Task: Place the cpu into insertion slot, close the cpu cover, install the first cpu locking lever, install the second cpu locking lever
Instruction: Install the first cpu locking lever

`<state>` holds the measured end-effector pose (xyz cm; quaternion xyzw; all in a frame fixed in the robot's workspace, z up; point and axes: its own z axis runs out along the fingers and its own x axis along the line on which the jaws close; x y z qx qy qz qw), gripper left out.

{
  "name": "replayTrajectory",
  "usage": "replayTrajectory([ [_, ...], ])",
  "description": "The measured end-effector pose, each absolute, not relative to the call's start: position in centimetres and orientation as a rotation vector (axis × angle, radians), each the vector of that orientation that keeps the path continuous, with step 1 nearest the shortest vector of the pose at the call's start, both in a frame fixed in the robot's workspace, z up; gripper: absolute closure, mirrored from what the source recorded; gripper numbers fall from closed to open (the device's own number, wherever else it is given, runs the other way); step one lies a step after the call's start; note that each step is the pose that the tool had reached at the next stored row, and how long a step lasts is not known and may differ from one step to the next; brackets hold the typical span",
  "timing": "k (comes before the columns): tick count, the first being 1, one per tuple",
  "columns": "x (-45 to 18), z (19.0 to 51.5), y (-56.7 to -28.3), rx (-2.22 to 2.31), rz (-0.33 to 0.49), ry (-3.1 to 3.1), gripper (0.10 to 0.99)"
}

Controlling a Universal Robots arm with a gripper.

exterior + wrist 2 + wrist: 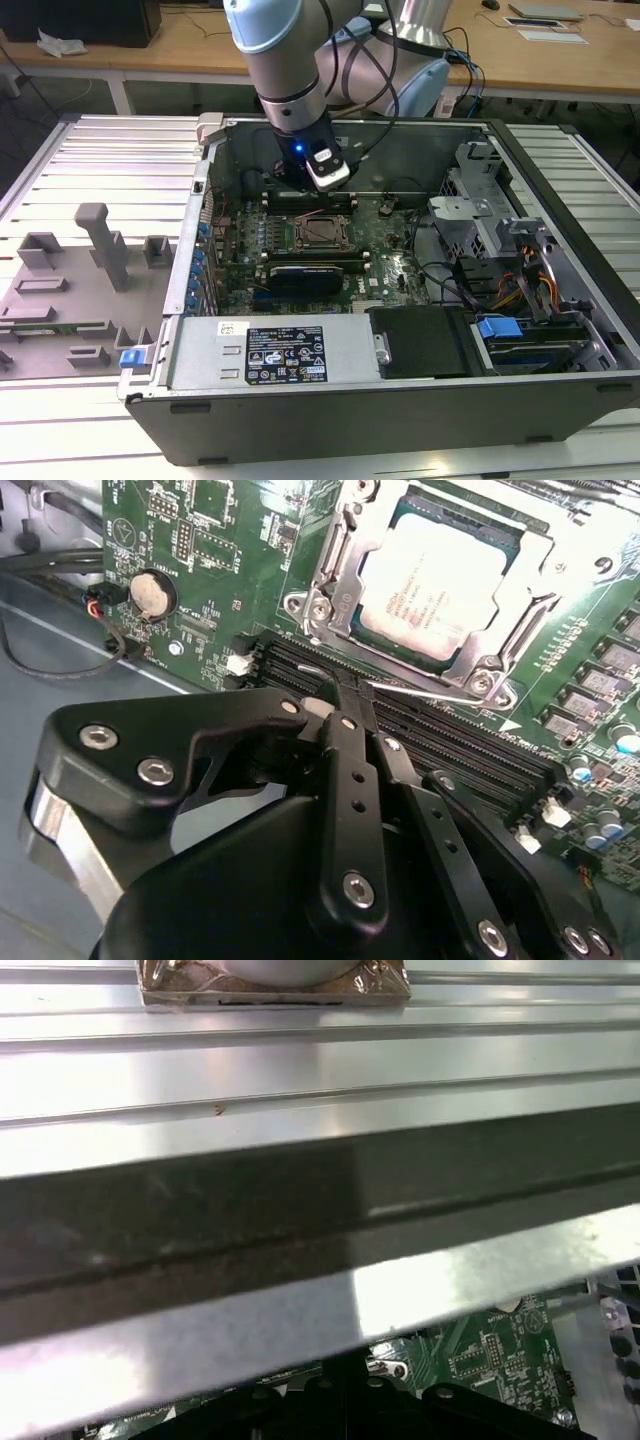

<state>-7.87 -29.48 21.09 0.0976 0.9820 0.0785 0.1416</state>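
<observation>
The cpu (440, 580) lies flat in the insertion slot (318, 608), silvery top up, and the cpu cover (535, 560) is folded down over it, so the chip shows through the frame's cut-out centre. In the second wrist view the gripper (343, 693) hangs just beside the insertion slot, over the long black memory slots (450, 742) that run along one side of it. Its black fingers (352, 780) are drawn together, tips meeting with no gap to be seen. The tips sit right at a thin silver locking lever (430, 691) lying along that edge of the insertion slot; whether they touch the rod cannot be told. In the exterior view the arm (285, 70) reaches down into the open computer case (400, 400), above the insertion slot on the green motherboard (395, 270).
</observation>
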Motion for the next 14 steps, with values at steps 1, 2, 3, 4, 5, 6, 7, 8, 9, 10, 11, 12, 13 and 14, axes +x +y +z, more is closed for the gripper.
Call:
replayTrajectory([
  [1,-7.9,21.1,-29.4,0.289,0.225,2.834,0.980],
  [2,-7.9,21.0,-29.4,0.299,0.224,2.832,0.980],
  [3,-7.9,20.9,-29.3,0.313,0.221,2.830,0.980],
  [4,-7.9,20.8,-29.3,0.320,0.218,2.829,0.980],
  [5,-7.9,20.8,-29.2,0.325,0.216,2.828,0.980],
  [6,-7.9,20.7,-29.2,0.332,0.212,2.827,0.980],
  [7,-7.9,20.6,-29.2,0.337,0.208,2.826,0.980],
  [8,-7.9,20.5,-29.2,0.342,0.205,2.825,0.980],
  [9,-7.9,20.4,-29.2,0.347,0.201,2.824,0.980],
  [10,-7.9,20.3,-29.2,0.352,0.198,2.823,0.980],
  [11,-7.9,20.2,-29.2,0.357,0.196,2.823,0.980],
  [12,-7.9,20.1,-29.2,0.362,0.193,2.822,0.980],
  [13,-7.9,20.1,-29.2,0.367,0.192,2.821,0.980],
  [14,-7.9,19.9,-29.2,0.375,0.189,2.819,0.980],
])
